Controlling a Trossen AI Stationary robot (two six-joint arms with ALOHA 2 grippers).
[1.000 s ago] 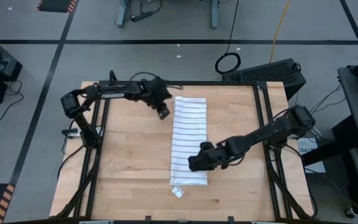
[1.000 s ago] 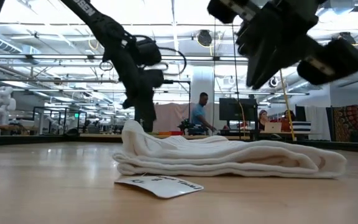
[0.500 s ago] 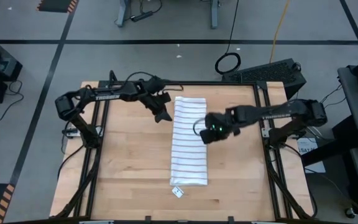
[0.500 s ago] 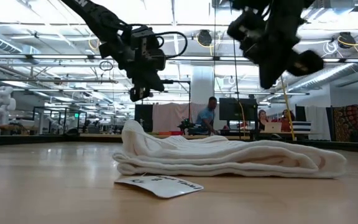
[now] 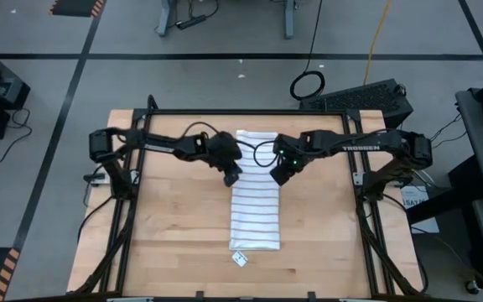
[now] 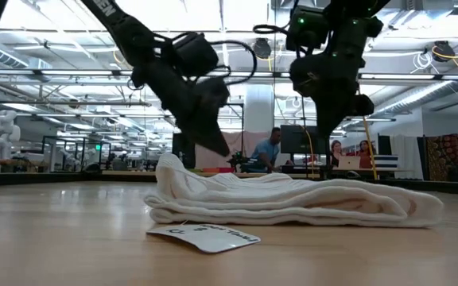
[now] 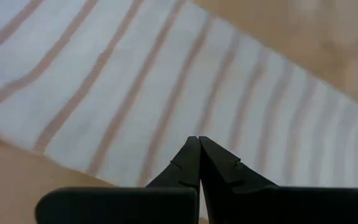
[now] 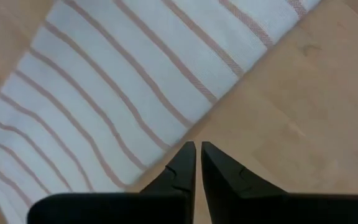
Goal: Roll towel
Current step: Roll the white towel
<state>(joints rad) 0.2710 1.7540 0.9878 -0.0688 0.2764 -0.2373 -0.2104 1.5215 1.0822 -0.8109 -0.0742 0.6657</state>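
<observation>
The towel [image 5: 254,191] lies folded in a long strip down the middle of the table [image 5: 174,226], its tag [image 5: 240,259] at the near end. The left gripper [image 5: 232,177] and right gripper [image 5: 277,177] hover on either side of its far half, both pinched shut on nothing. If they descend closed they may only shove the cloth crooked; "TROSSEN" reads on the right arm, the tag's print is illegible.

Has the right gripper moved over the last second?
Yes. In the high view the right gripper has moved from near the towel's tagged end up along it to its right edge, nearer the far end.
</observation>
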